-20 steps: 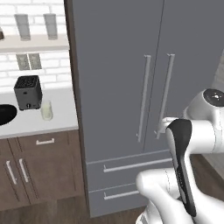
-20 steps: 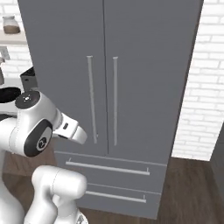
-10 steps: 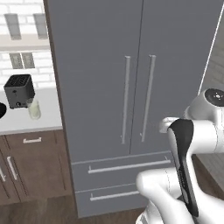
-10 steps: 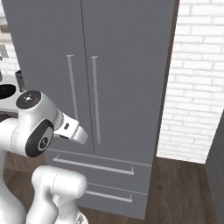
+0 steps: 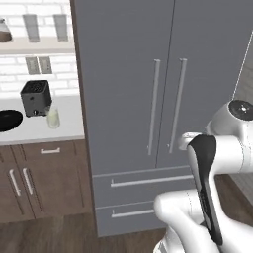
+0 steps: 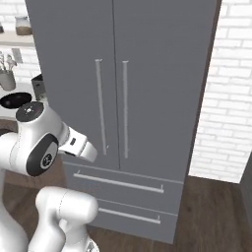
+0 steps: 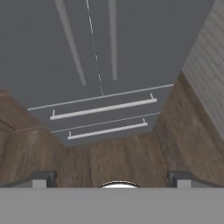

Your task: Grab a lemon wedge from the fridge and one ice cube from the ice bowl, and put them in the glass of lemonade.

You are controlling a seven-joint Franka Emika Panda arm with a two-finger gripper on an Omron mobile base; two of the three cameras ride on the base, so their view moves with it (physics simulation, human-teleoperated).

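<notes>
left base view: the whole picture has shifted since half a second ago, so the camera has been carried sideways, not the furniture. the fridge (image 5: 148, 113) is now seen further to the right, and more of the counter (image 5: 34, 129) is taken in at the left. the fridge doors are shut, as they were, with the two bar handles (image 5: 167, 106) side by side at the seam and two drawers below.

on the pale counter beside the fridge, the glass of lemonade (image 5: 53, 118) is set just in front of and to the right of the black toaster (image 5: 36, 97), and the ice bowl (image 5: 10, 120) is cut by the left edge. brown cabinets (image 5: 42, 180) are set under the counter, and tall grey glasses (image 5: 45, 27) stand on a shelf above.

white brick wall (image 6: 224, 103) is seen right of the fridge, with dark wood floor (image 7: 131, 157) below. in the hand view the gripper (image 7: 111, 178) is held wide apart and empty, pointed at the fridge drawers.
</notes>
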